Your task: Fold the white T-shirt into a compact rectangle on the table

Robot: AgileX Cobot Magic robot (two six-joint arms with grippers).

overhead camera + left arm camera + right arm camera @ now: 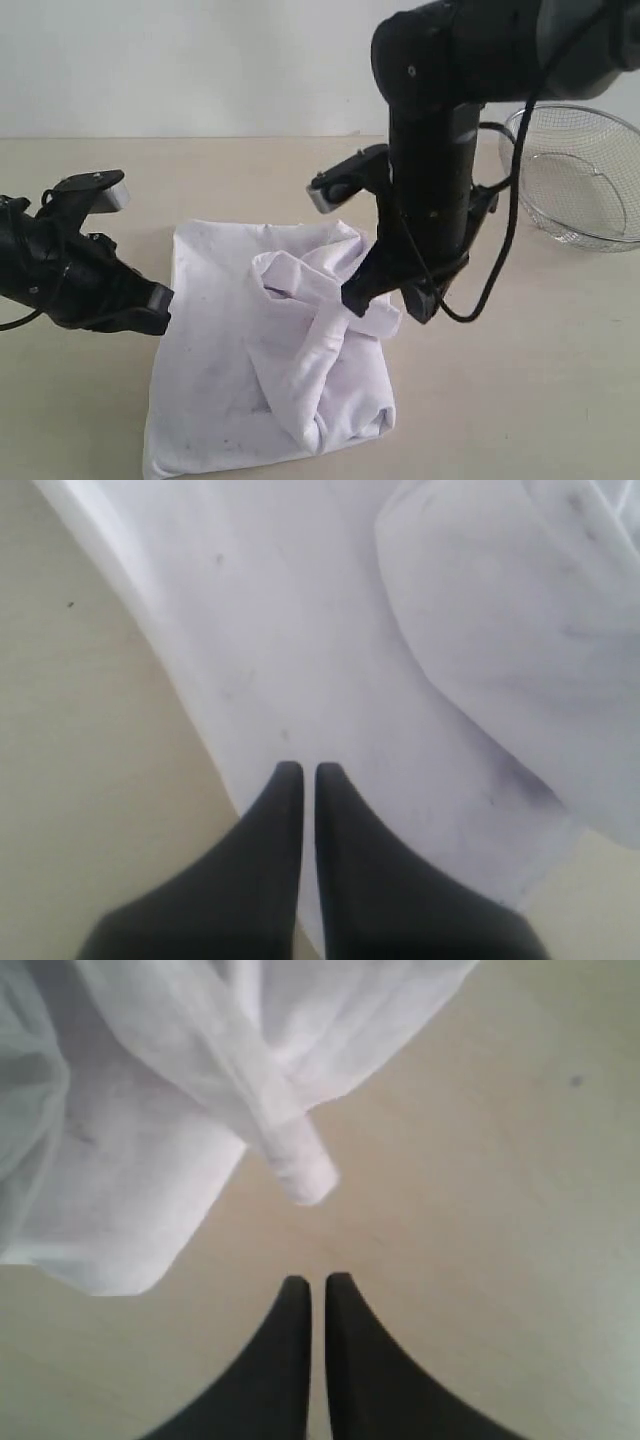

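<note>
Soft white cotton T-shirt [225,380] lies bunched and partly folded on the broad pale beige tabletop [540,390], low and centre-left in the exterior view, with a twisted ridge of cloth running across its middle. Left black gripper [301,770]: jaws pressed together, tips over the fabric at the shirt's left edge; whether cloth is pinched cannot be told. Right black gripper [318,1280]: jaws pressed together and empty, over bare tabletop, just short of a rolled end of the shirt. Round wire mesh basket [585,215] stands well apart, far right.
</note>
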